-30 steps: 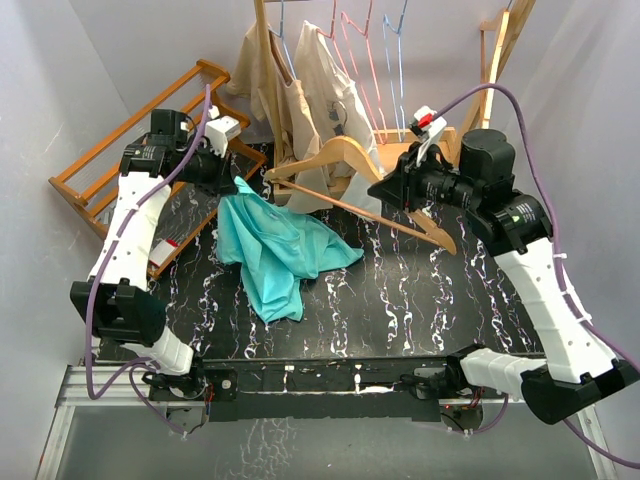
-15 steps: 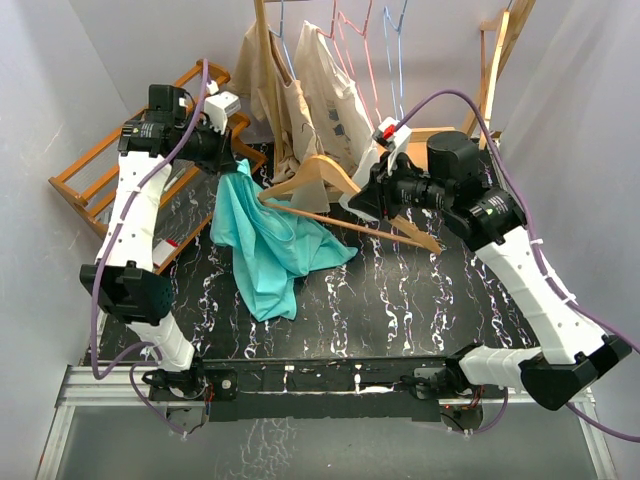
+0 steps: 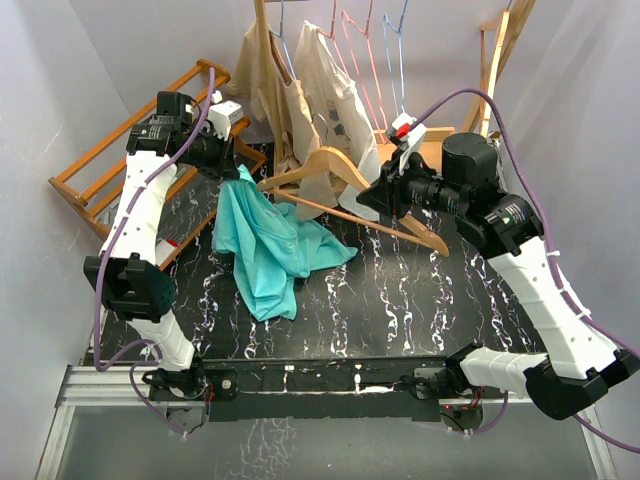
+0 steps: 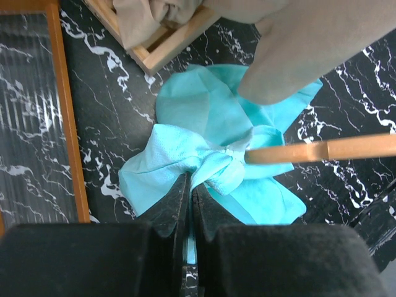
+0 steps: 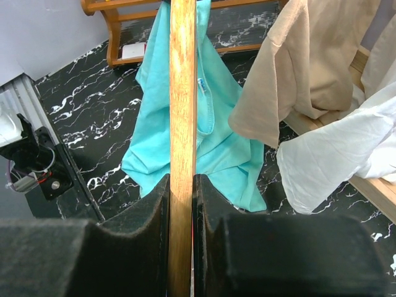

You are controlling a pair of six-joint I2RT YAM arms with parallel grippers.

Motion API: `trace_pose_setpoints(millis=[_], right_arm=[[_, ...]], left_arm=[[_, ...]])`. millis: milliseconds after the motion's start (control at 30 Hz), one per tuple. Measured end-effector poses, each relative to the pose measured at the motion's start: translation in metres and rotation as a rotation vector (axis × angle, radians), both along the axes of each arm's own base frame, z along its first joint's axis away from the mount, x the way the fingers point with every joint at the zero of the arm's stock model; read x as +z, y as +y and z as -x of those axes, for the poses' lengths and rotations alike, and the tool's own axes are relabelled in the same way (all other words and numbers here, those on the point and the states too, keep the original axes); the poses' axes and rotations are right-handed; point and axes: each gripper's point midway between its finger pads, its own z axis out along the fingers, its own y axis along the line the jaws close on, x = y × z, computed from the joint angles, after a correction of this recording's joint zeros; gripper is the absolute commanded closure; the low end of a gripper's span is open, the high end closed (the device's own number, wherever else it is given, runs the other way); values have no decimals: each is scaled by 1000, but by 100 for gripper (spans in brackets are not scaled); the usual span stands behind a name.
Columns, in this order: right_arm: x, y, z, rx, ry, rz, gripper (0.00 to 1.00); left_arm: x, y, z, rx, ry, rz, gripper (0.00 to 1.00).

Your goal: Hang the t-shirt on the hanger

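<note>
Above the black marbled table (image 3: pixel 420 290), the left gripper (image 3: pixel 236 165) is clenched on a bunched fold of the teal t-shirt (image 3: pixel 268 240), holding its top up while the rest trails onto the tabletop. Beside it, the right gripper (image 3: pixel 378 196) grasps the wooden hanger (image 3: pixel 325 168) by one bar, one hanger tip meeting the raised cloth. Beige shirts (image 3: pixel 320 90) hang behind

Beige shirts (image 3: pixel 328 95) crowd behind hanger (image 3: pixel 336 158).
</note>
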Motion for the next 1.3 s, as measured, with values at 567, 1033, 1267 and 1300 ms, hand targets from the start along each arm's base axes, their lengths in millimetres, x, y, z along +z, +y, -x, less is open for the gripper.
trace_pose_setpoints(millis=[567,1033,1267,1300], right_arm=[[-13,8,-2,26,15,2,92],[-19,12,-10,22,0,-1,92],[-19,15,-10,41,-7,-12,92],[-20,16,-10,43,-10,-14,92]], left_arm=[[13,-12,-7,-32,24,63,100],[11,-22,20,-106,102,97,100],[19,-31,29,-143,101,98,100],[21,-33,30,-147,99,99,100]])
